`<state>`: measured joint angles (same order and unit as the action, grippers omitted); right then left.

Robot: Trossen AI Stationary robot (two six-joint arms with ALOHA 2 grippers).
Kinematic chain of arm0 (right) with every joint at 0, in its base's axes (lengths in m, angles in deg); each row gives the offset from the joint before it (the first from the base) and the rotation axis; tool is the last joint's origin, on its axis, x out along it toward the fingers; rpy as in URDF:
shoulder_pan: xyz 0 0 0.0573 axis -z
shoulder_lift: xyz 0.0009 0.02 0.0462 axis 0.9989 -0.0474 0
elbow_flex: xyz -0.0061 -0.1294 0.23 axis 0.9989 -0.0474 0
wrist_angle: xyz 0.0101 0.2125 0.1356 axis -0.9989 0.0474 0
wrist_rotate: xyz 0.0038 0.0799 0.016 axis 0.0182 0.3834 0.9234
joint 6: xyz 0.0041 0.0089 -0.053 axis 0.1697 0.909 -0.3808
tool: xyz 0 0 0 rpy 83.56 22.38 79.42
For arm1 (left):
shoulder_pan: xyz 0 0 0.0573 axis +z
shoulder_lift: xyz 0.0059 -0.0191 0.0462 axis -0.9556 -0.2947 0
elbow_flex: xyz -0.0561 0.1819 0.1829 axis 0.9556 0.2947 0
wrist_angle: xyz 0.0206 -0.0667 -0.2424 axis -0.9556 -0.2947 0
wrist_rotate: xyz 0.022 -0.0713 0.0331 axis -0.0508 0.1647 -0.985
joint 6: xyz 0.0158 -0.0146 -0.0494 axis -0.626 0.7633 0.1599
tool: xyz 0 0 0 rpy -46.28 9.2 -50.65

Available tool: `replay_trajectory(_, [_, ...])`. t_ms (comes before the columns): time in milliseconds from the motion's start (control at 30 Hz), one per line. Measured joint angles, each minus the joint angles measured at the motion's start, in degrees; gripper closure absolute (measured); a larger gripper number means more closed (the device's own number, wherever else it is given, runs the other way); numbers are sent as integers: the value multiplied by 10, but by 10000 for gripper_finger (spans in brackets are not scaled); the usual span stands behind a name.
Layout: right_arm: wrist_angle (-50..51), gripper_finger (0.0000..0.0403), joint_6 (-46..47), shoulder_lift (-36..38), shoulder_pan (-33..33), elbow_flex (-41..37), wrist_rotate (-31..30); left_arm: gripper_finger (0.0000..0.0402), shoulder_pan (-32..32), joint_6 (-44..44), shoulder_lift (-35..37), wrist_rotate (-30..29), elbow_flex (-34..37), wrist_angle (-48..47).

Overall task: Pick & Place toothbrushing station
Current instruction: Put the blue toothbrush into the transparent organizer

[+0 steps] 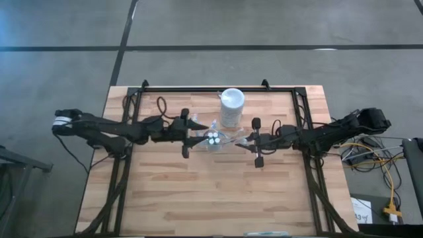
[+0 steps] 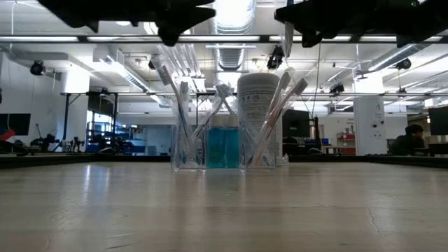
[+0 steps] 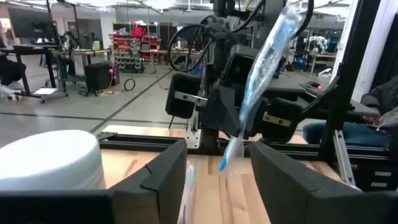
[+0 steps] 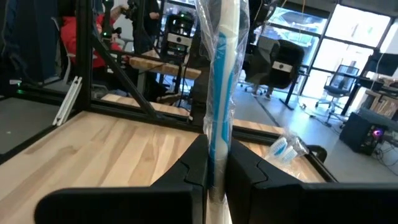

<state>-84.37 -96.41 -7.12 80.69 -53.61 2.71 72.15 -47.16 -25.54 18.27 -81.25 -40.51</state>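
Observation:
A small clear holder (image 1: 213, 139) stands mid-table on its base. It holds teal tubes (image 2: 222, 147) and several wrapped toothbrushes (image 2: 175, 105) that lean on its rim. A taller white cup (image 1: 232, 106) stands just behind it. My left gripper (image 1: 200, 137) hovers level and open at the holder's left, above it, with nothing between its fingers (image 3: 161, 177). My right gripper (image 1: 246, 140) is at the holder's right, also raised, and is shut on one wrapped toothbrush (image 4: 221, 87). My right gripper pinches the wrapped toothbrush between its two fingers (image 4: 193, 168), on the lower part of its shaft (image 4: 217, 146). The fingers come in level from the table's right and lie across it. The toothbrush stands nearly upright, leaning a little, with its lower end (image 3: 229, 155) clear of the table.
A black frame rail (image 1: 218, 88) runs along the table's far edge, with side rails near both arms. Bare wood (image 1: 211, 198) stretches from the holder to the near edge. Beyond the table are desks, chairs and seated people.

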Motion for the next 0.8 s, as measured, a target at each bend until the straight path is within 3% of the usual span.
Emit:
replay_trajectory(433, [11, 380, 4, -16, 6, 5, -2, 197, 0, -25, -147, 57, -178, -37])
replay_trajectory(800, [9, 379, 7, -27, 15, 13, -1, 197, 0, -47, -231, 77, -270, -88])
